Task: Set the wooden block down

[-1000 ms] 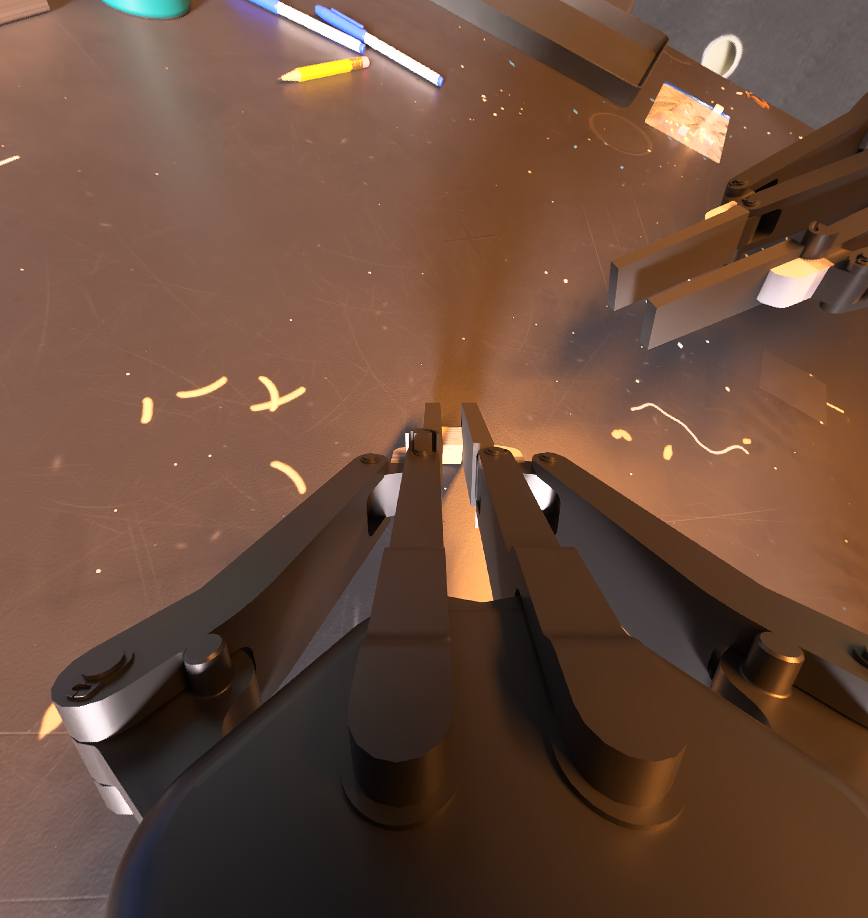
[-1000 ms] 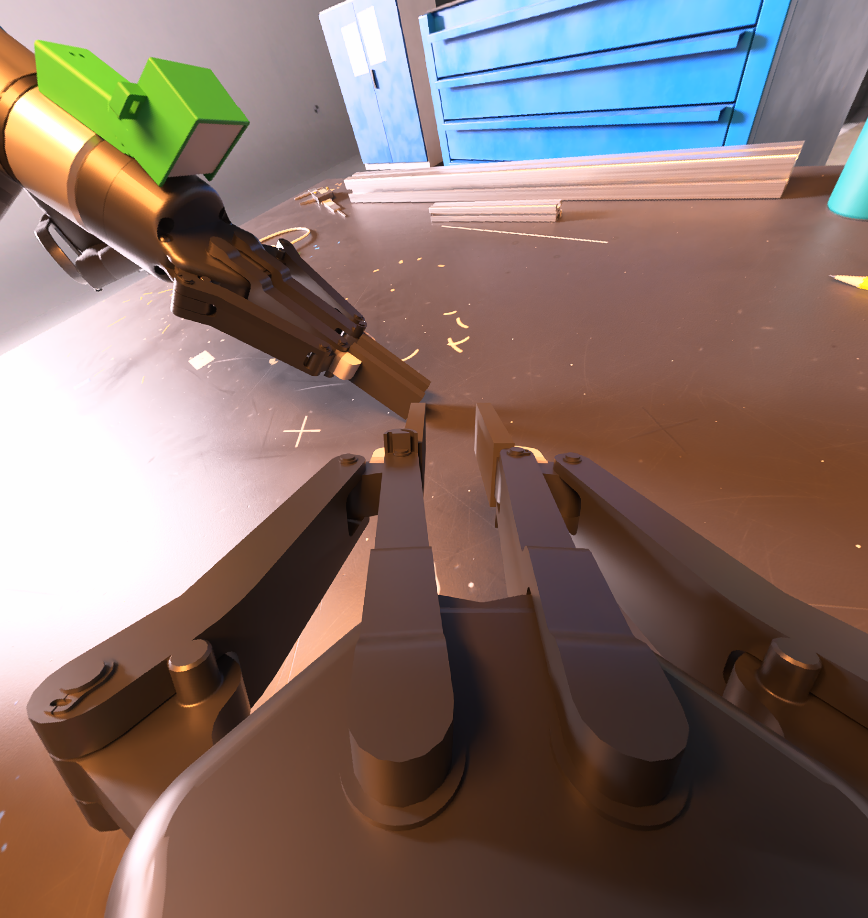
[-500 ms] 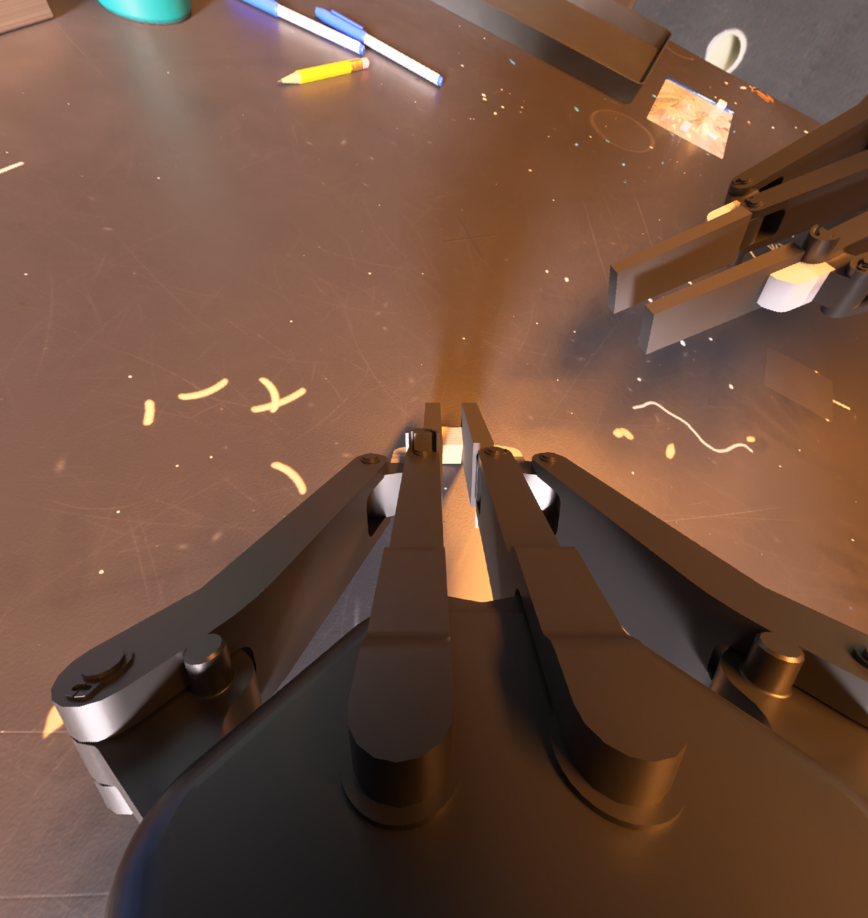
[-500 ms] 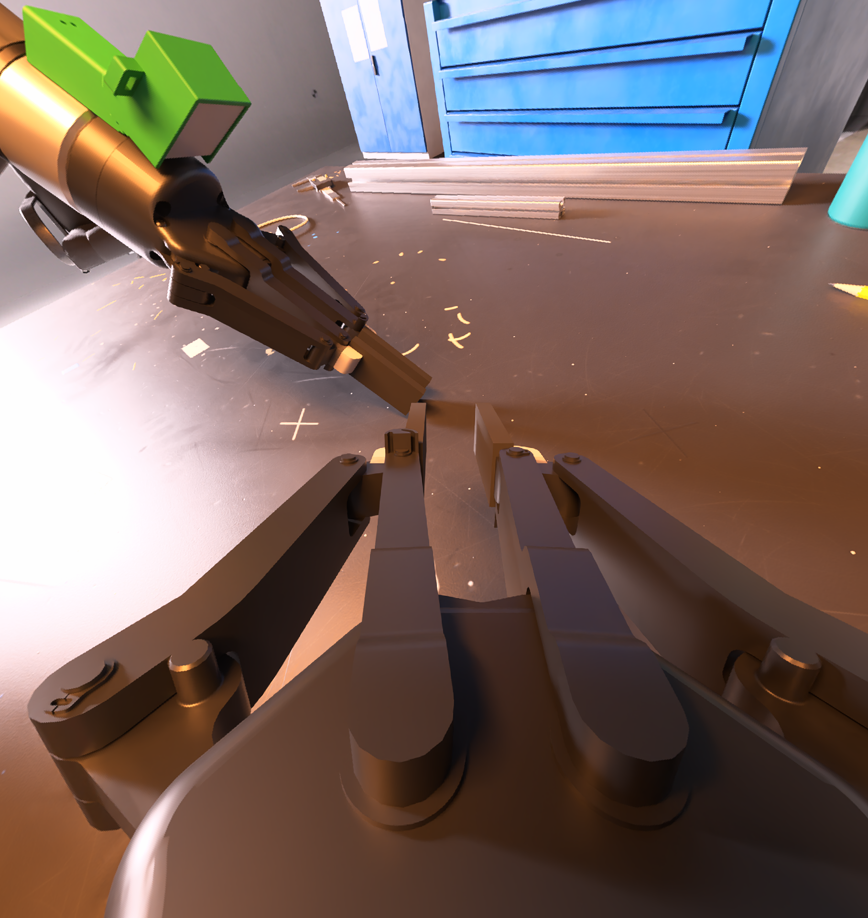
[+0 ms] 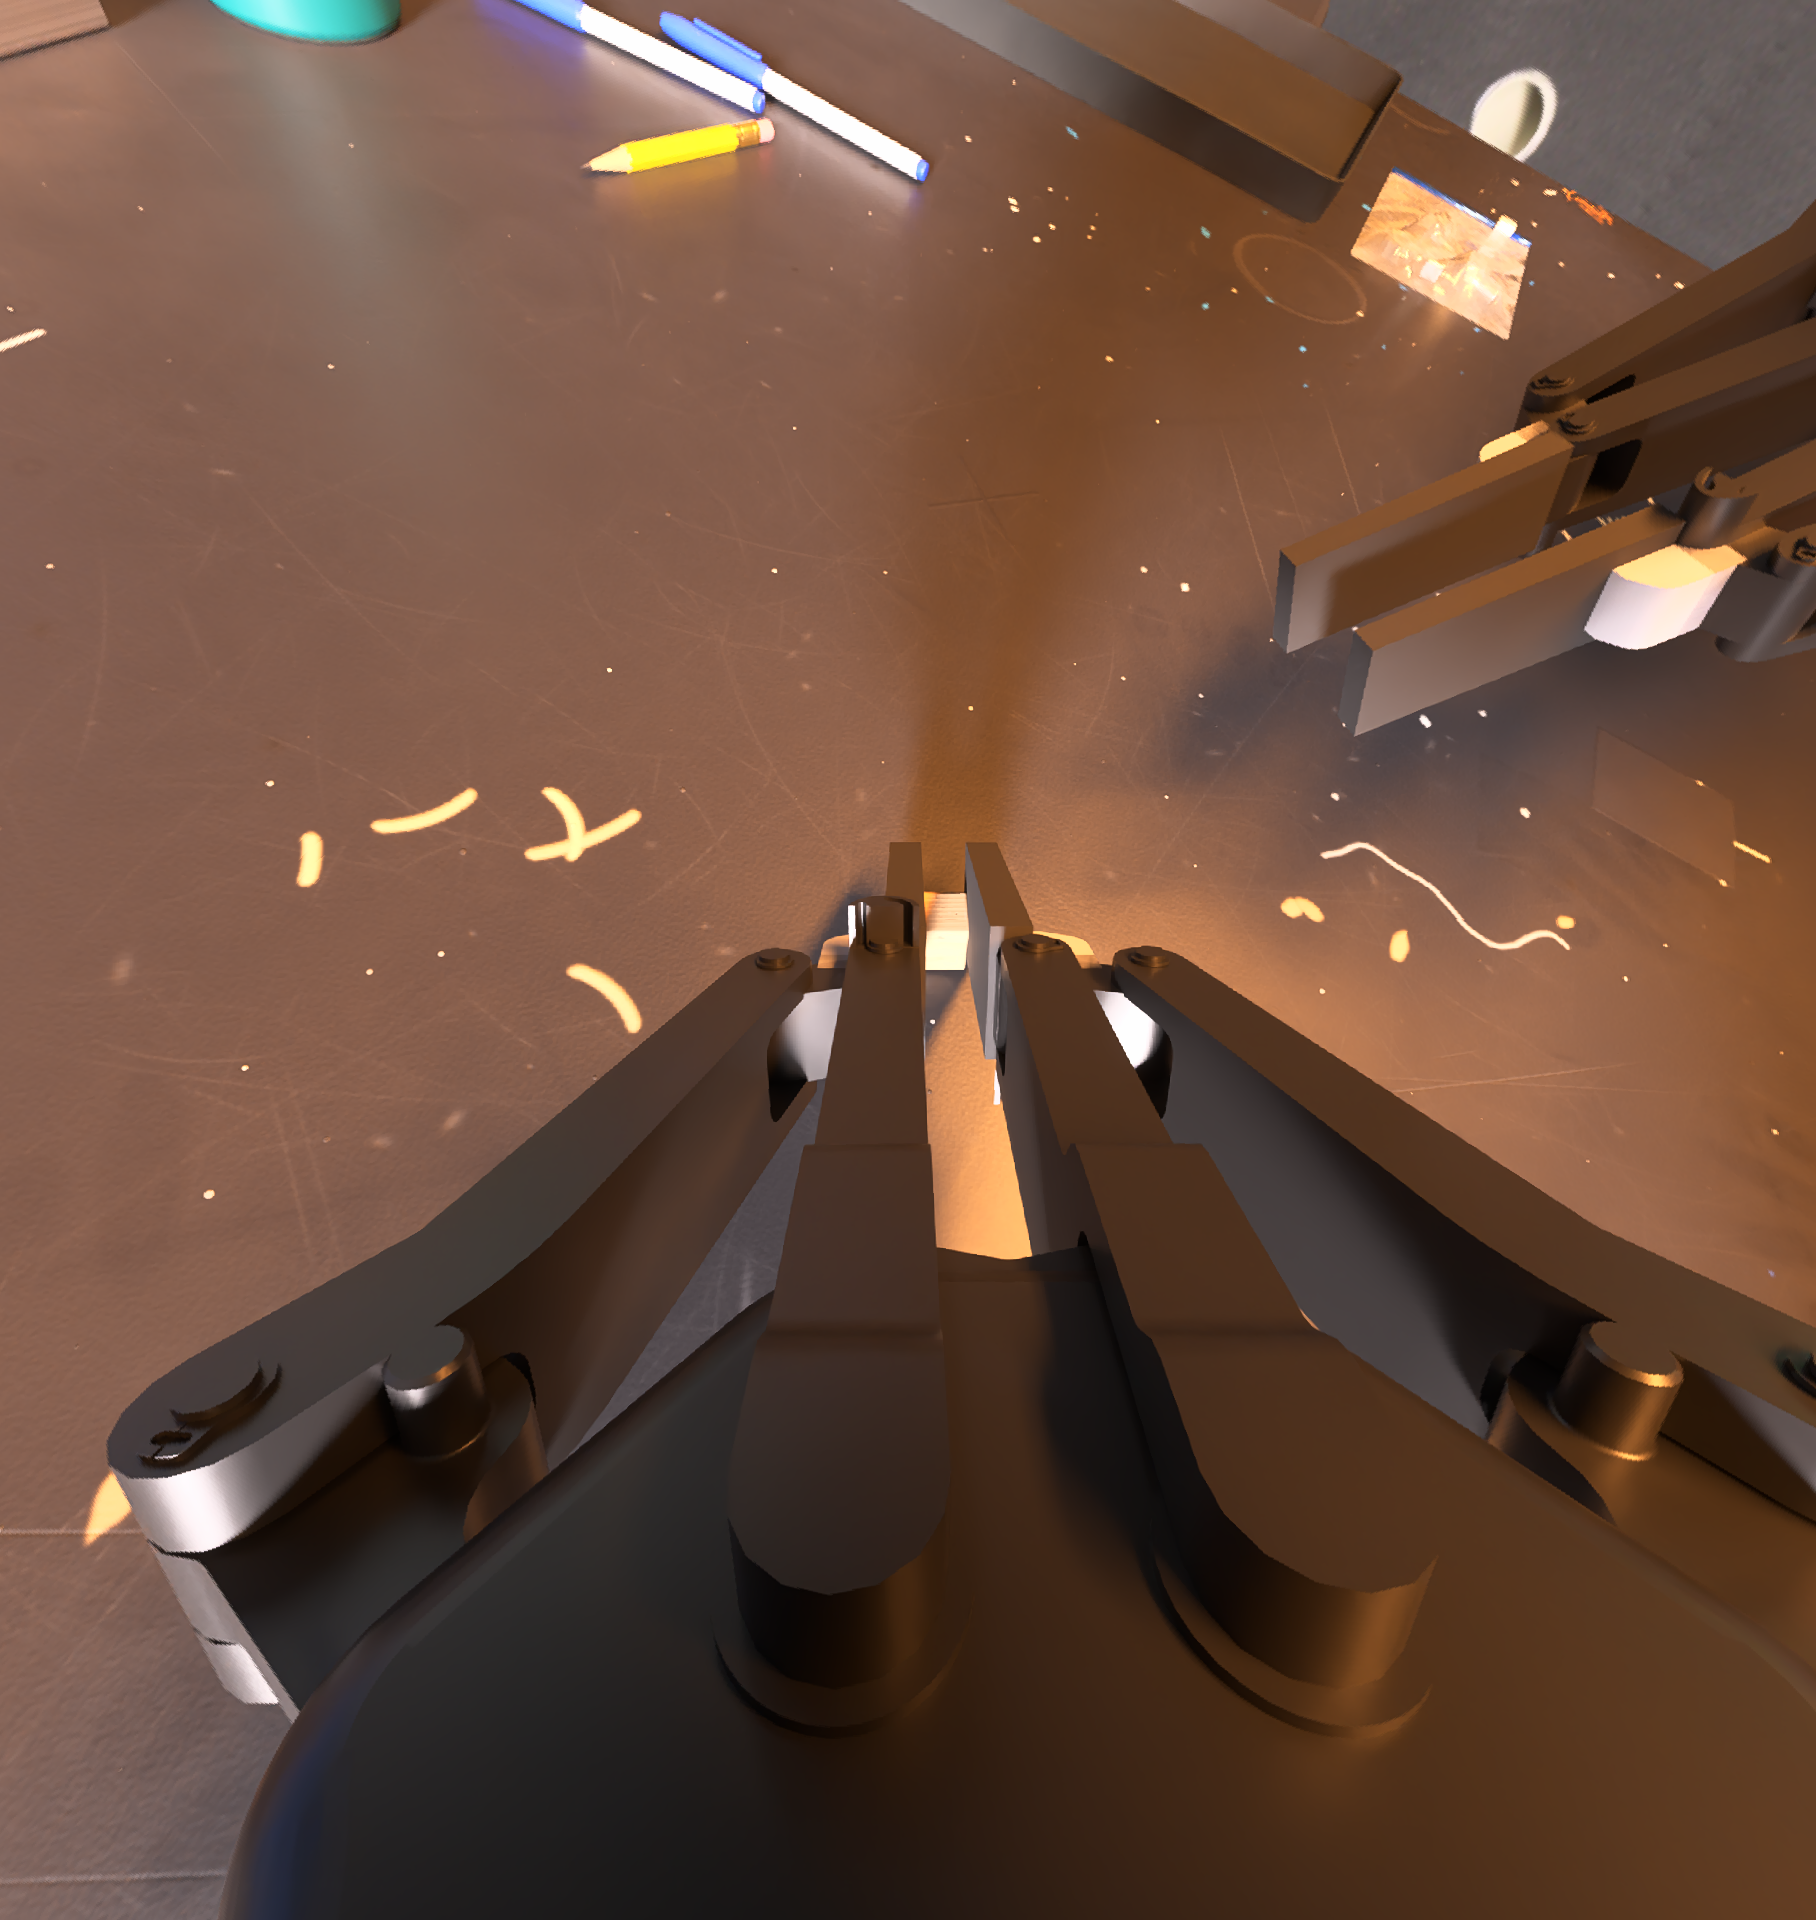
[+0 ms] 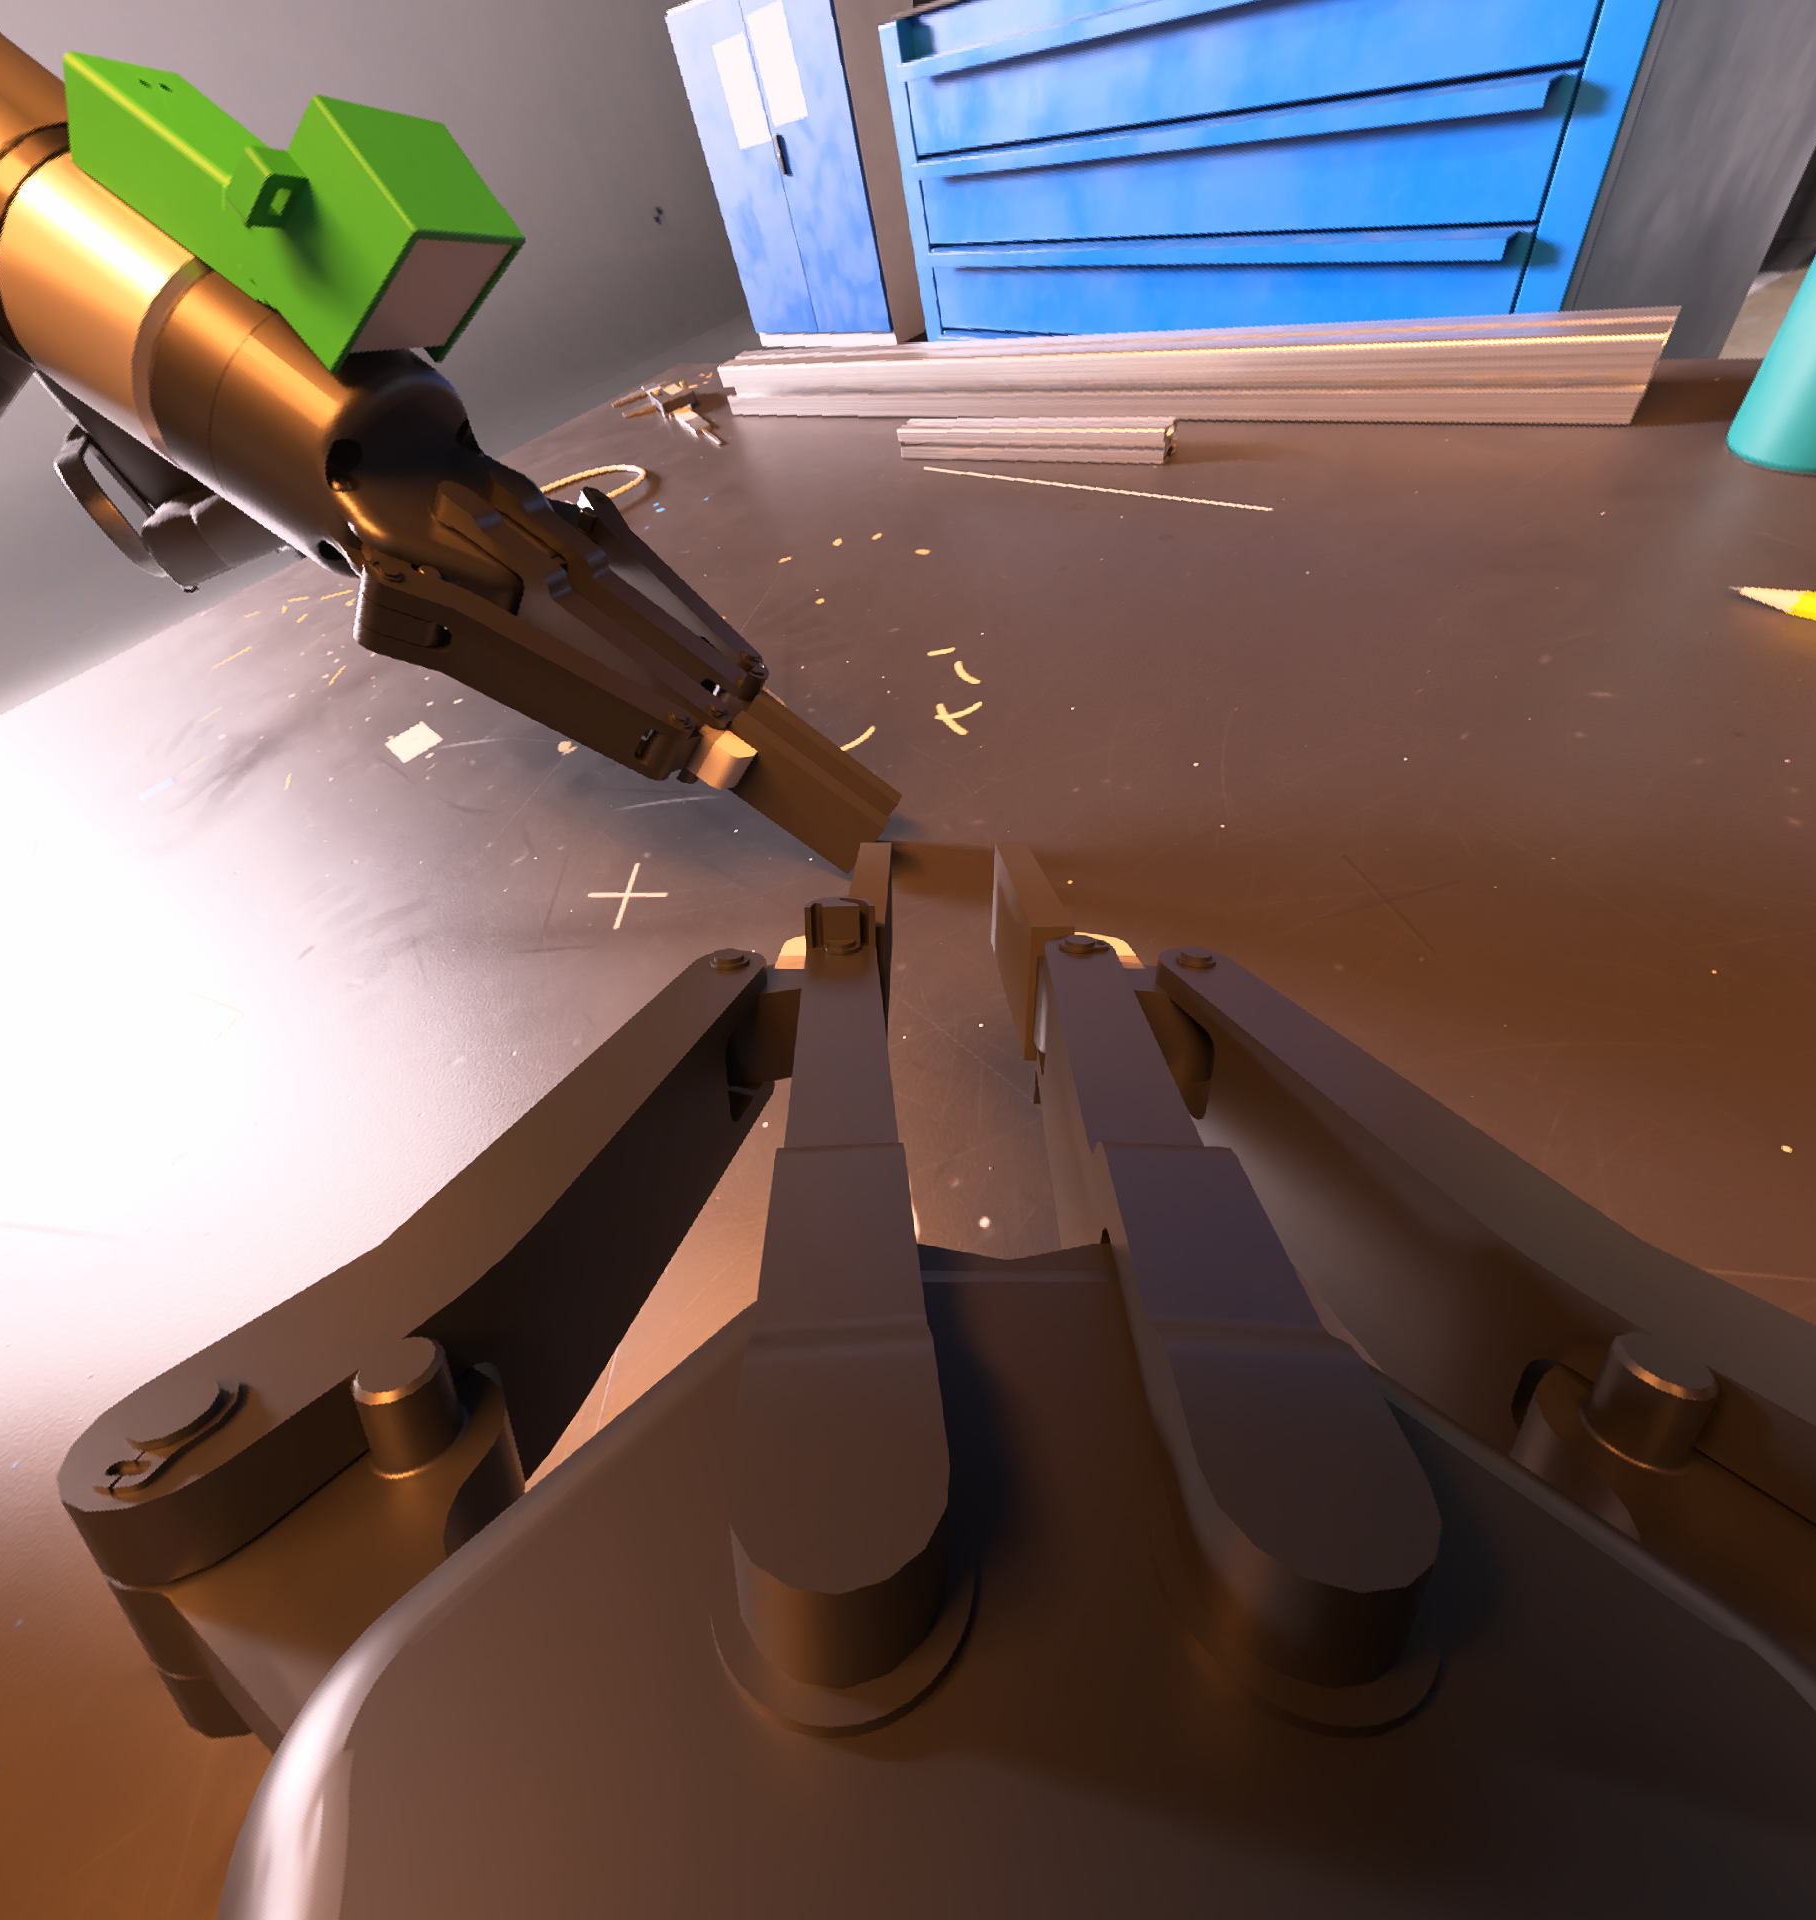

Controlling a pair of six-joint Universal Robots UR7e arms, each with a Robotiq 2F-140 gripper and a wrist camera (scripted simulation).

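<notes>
In the left wrist view my left gripper [image 5: 940,862] is shut on a small pale wooden block [image 5: 943,925], which shows only as a sliver between the fingers. The tips are low over the brown table [image 5: 571,520]; I cannot tell if the block touches it. In the right wrist view the left gripper [image 6: 868,821] points down at the table, and the block is hidden. My right gripper [image 6: 940,873] is open with a narrow gap and empty, just in front of the left fingertips. It also shows at the right of the left wrist view [image 5: 1319,644].
A yellow pencil [image 5: 691,145], two blue-and-white pens [image 5: 842,120], a teal cup [image 5: 301,10], a dark flat bar [image 5: 1195,94] and a photo card [image 5: 1444,260] lie at the far edge. Aluminium rails [image 6: 1195,364] and a blue drawer cabinet [image 6: 1247,177] stand behind.
Hardly anything. The right gripper has shifted very slightly; the left gripper holds still, shut on the block.
</notes>
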